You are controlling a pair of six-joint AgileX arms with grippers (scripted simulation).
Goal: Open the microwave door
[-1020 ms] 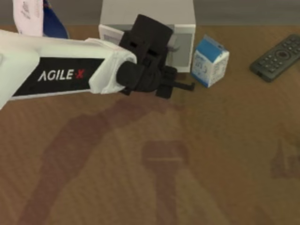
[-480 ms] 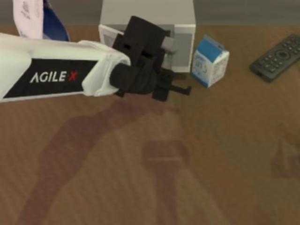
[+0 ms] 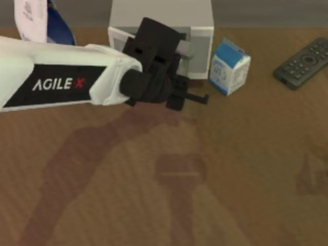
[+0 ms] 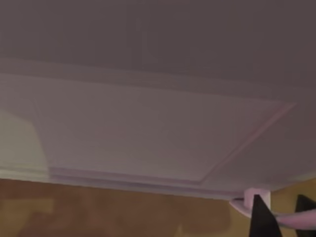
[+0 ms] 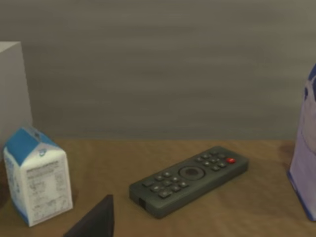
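Note:
The silver microwave stands at the back middle of the table. My left arm reaches across its front and hides most of the microwave door. In the left wrist view the door fills the picture, a flat grey panel with a framed window. Its pale handle strip runs between my two dark fingertips. My left gripper is shut on that handle at the door's right side. My right gripper shows only as a dark corner, parked outside the top view.
A blue and white milk carton stands just right of the microwave. A dark remote lies at the back right. A blue and white bag stands at the back left. A similar package stands to the right of the remote.
My left arm has shifted a little to the left with its gripper on the handle. A grey piece of the door front now shows beside the wrist.

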